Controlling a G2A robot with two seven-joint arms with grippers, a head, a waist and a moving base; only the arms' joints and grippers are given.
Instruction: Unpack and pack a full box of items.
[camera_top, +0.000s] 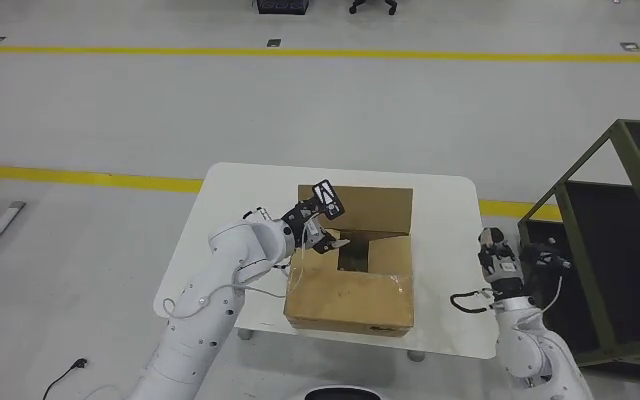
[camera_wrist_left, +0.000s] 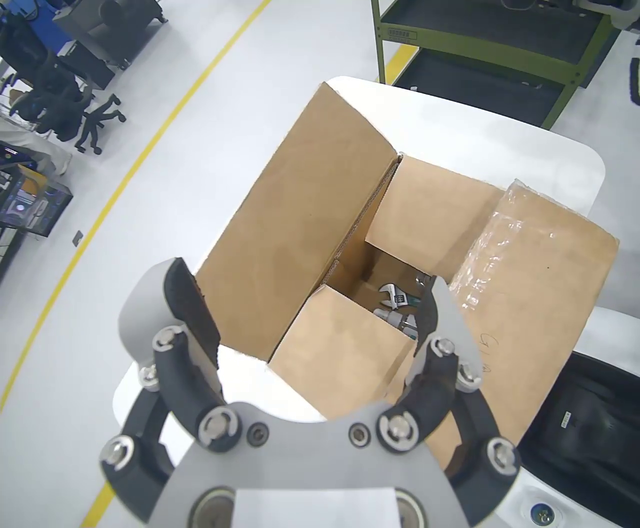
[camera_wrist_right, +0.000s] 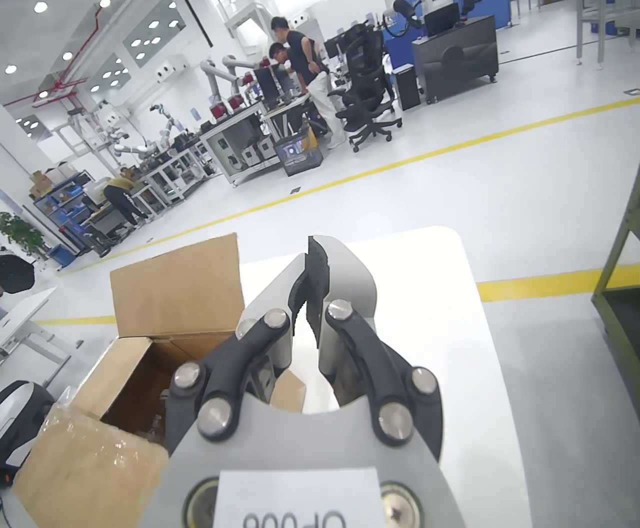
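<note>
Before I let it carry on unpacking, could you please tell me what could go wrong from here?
1. The left gripper hovers open over the box, whose inner flaps leave a narrow opening; it could snag a flap.
2. The wrench lies deep against other tools, so a grasp may slip.
3. The right gripper, shut, is clear of the box, so the box might shift.

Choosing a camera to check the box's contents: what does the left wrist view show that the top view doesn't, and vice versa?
Left wrist view: a wrench lying inside the box. Top view: the whole table, and the right gripper near the table's edge, apart from the box. Both: the cardboard box with its flaps open, and the open left gripper above its opening.
</note>
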